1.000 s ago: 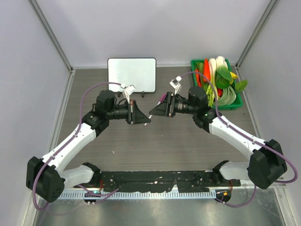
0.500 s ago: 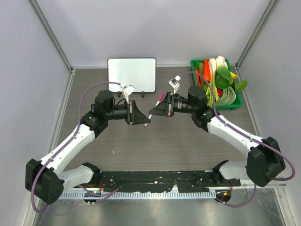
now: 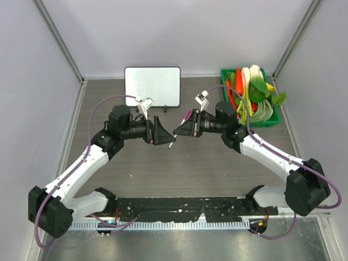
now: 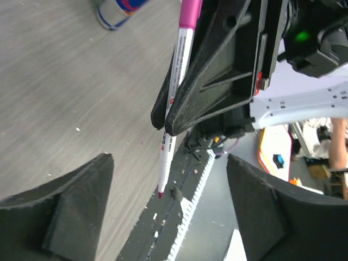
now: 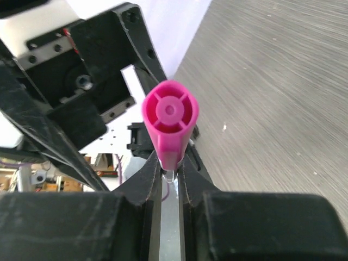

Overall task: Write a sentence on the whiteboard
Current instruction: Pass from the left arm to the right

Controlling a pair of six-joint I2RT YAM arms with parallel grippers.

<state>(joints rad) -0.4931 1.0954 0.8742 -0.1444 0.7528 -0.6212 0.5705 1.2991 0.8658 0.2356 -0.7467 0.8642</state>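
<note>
around: green veggie bin [image 3: 251,95] at 1 o'clock, whiteboard [image 3: 152,86] at 12, back of the table [image 3: 190,168] | arms: facing each other mid-table | left gripper [image 4: 168,217]: jaws apart | right gripper [image 5: 163,175]: clamped on the pink marker [image 4: 166,157], tip down

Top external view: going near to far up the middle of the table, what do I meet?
Black base plate where the arms are bolted → pink-capped marker, gripped in the shut right claw → whiteboard at the far edge, with no writing visible.
</note>
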